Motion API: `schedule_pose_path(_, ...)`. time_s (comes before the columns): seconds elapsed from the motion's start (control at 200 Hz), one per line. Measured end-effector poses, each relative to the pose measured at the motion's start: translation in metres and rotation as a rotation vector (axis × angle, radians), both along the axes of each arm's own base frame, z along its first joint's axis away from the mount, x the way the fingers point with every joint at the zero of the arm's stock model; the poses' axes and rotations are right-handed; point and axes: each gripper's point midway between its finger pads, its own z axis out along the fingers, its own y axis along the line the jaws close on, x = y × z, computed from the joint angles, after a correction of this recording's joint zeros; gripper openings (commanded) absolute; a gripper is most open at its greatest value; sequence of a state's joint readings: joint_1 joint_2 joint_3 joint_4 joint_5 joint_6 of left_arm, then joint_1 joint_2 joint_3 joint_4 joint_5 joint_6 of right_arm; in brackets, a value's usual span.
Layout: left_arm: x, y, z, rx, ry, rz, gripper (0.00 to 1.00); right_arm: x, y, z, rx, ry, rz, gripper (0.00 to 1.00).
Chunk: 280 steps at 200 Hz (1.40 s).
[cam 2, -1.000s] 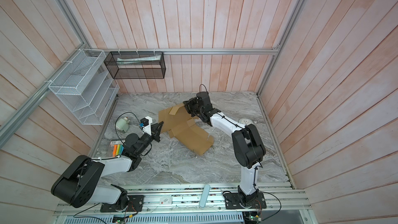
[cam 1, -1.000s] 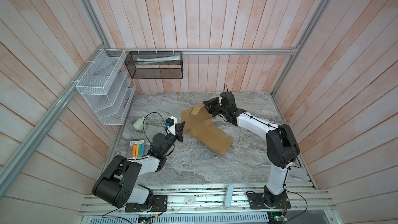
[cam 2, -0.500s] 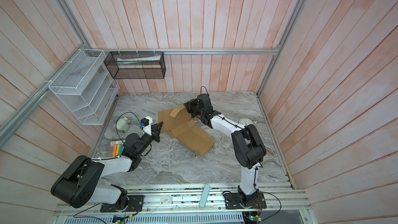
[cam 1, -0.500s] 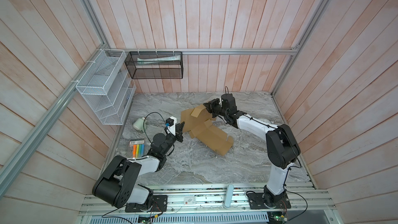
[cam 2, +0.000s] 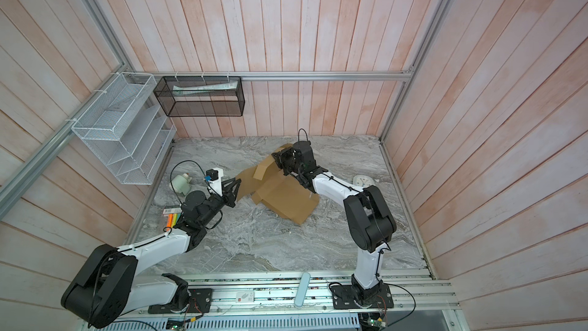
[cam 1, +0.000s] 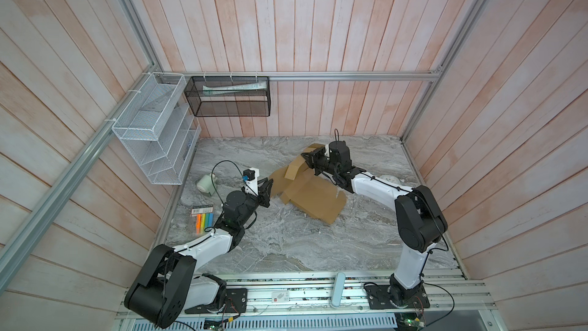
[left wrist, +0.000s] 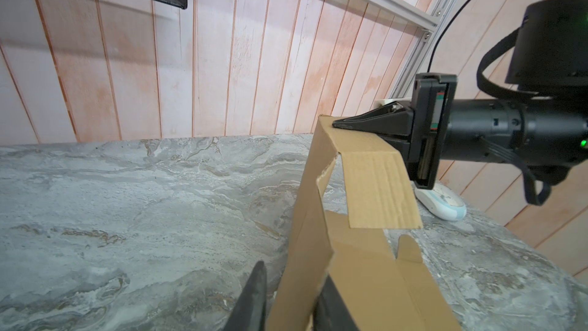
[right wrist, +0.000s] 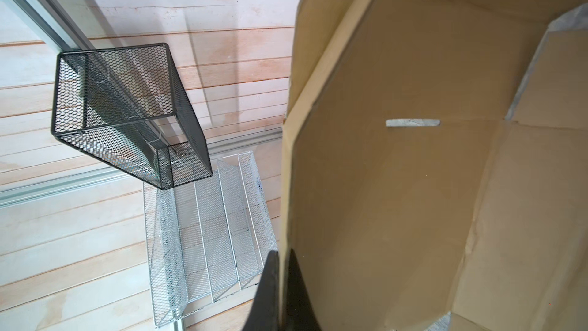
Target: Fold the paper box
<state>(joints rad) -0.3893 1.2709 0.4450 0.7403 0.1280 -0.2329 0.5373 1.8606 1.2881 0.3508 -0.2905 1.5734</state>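
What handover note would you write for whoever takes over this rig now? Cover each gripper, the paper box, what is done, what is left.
Left gripper: open, jaws astride a flap edge.
Right gripper: shut on a raised far flap.
Paper box: main panel flat on the table, some flaps lifted.
Done: one side lifted.
Left: raise the walls, tuck the tabs, close.

— Box (cam 1: pixel 313 200): plain brown cardboard, matt, faintly ribbed. Table (cam 1: pixel 286 243)?
— Grey marbled stone look, smooth, dull sheen. Walls (cam 1: pixel 318 27): pale pink wooden boards, matt.
— Rack (cam 1: pixel 149 141), basket (cam 1: pixel 229 108)?
— Metal mesh, painted white and black. Rails (cam 1: pixel 350 75): bare silvery metal.
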Motion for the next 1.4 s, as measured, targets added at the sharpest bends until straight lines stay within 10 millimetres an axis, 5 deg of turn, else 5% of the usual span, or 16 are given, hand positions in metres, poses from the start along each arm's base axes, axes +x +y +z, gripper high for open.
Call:
schedule_pose_path(0.15, -0.002, 0.003, 0.007, -0.02, 0.042, 0.018, 0.58, 0.0, 0.002, 0.006, 0.012, -0.027, 0.009, 0.0)
schedule_pose_path(0.465, -0.013, 0.01, 0.027, -0.018, 0.109, 0.033, 0.8, 0.0, 0.005, 0.014, 0.02, -0.065, 0.025, 0.0)
schedule_pose_path(0.755, -0.025, 0.027, 0.023, -0.004, 0.189, 0.073, 0.8, 0.003, 0.013, 0.004, 0.022, -0.073, 0.055, 0.0)
schedule_pose_path(1.005, -0.013, 0.052, 0.009, 0.006, 0.285, 0.167, 0.75, 0.005, 0.02, 0.0, 0.029, -0.067, 0.088, 0.0)
schedule_pose_path(1.401, 0.003, 0.029, -0.038, 0.062, 0.442, 0.078, 0.71, 0.015, 0.031, -0.011, 0.03, -0.076, 0.116, 0.0)
